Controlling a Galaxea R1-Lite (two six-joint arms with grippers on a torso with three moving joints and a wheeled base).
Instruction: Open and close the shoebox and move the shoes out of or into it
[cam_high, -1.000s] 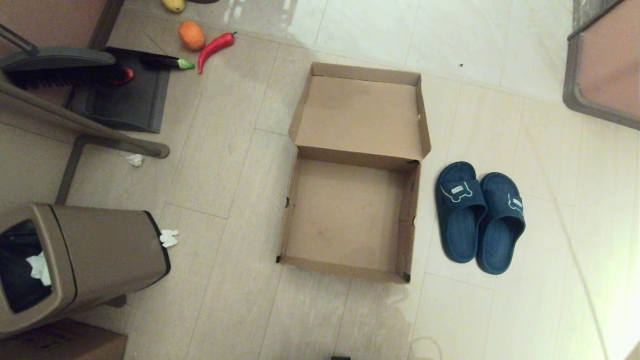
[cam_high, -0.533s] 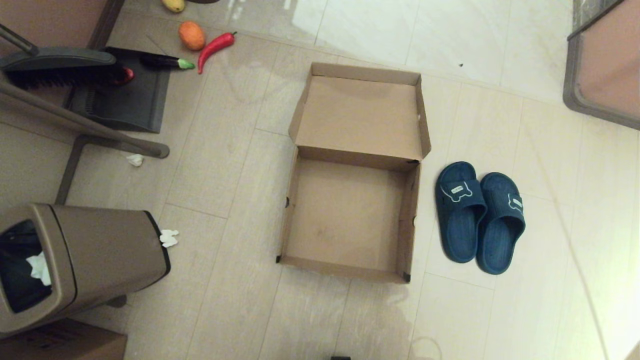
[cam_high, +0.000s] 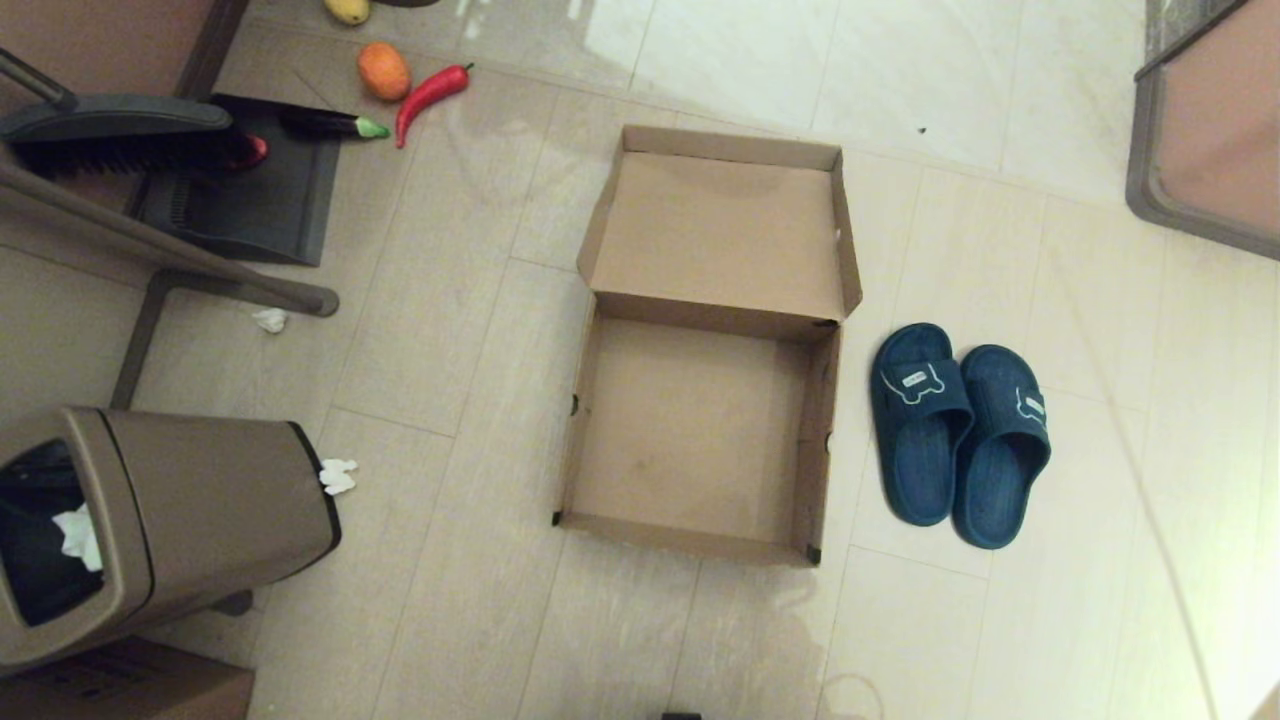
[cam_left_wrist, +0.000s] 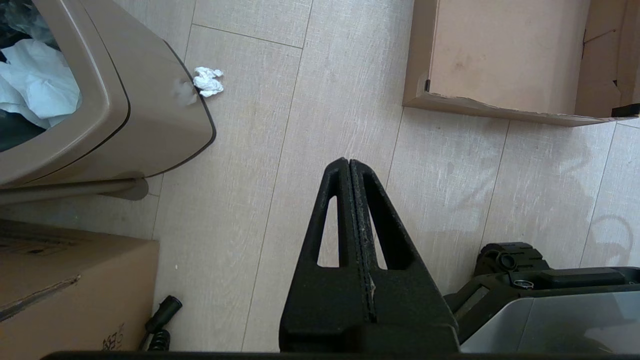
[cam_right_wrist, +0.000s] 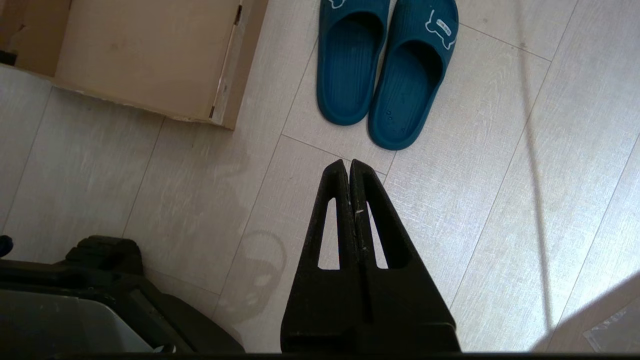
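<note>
The brown cardboard shoebox (cam_high: 815, 440) lies open on the floor in the middle of the head view, empty, its lid (cam_high: 720, 230) folded back flat beyond it. The two navy slippers (cam_high: 955, 435) stand side by side on the floor just right of the box, toes away from me. Neither arm shows in the head view. My left gripper (cam_left_wrist: 348, 162) hangs shut and empty over bare floor, short of the box's near edge (cam_left_wrist: 500, 112). My right gripper (cam_right_wrist: 348, 164) is shut and empty too, over the floor just short of the slippers' heels (cam_right_wrist: 372, 75).
A tan trash bin (cam_high: 150, 520) stands upright at the left with a darker carton (cam_high: 130, 685) beside it. Paper scraps (cam_high: 338, 476), a dustpan and brush (cam_high: 200, 160), a chair leg (cam_high: 160, 250), a red pepper (cam_high: 430, 92) and fruit sit at far left. Furniture (cam_high: 1210, 130) stands at far right.
</note>
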